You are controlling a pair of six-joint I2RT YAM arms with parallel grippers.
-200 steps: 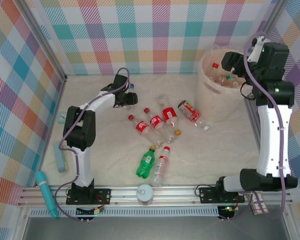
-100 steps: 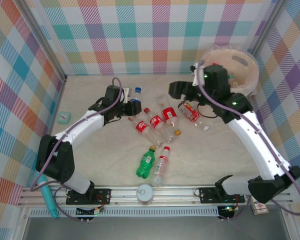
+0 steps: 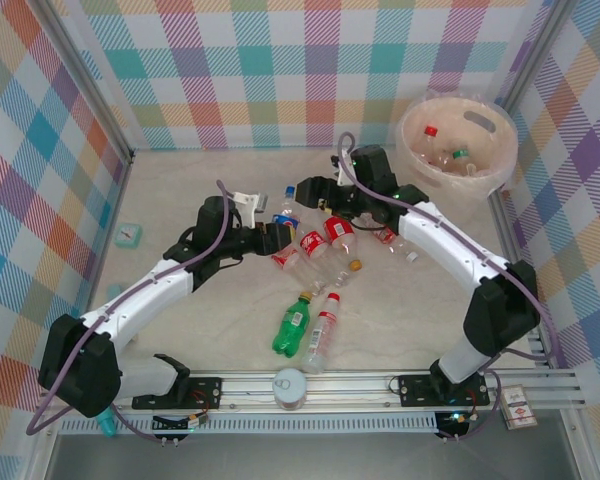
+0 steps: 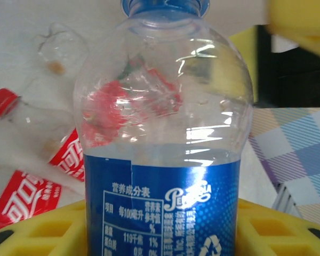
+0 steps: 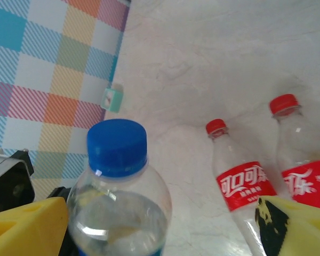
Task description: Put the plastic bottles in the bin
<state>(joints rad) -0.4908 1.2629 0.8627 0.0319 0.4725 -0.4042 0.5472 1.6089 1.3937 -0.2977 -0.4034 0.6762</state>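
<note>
Well to the left of the bin [image 3: 420,165], the left gripper [image 3: 276,233] is clamped on the blue-capped bottle [image 4: 162,133]. In the left wrist view its 2 yellow fingers [image 4: 37,229] press the blue label from both sides, low on the body, and the bottle stands about upright. It seems lifted off the table, with the other plastic bottles [image 3: 312,244] lying beside and beyond it, all left of the bin. Closer to the bin comes the right gripper [image 5: 162,216]. Its jaws are apart, 1 on each side of the bottle just below the blue cap, and at least 1 of them shows a clear gap.

I judge this to be a handover from the left arm to the right arm, since the bin stands on the right arm's side. To do it well, the right jaws should close on the shoulder, above the left fingers, so the 2 grips do not collide. The left gripper should open only once the right grip is firm. The thin plastic can dent or slip, so the squeeze should be gentle. After that the bottle must go over the bin's rim before release.
</note>
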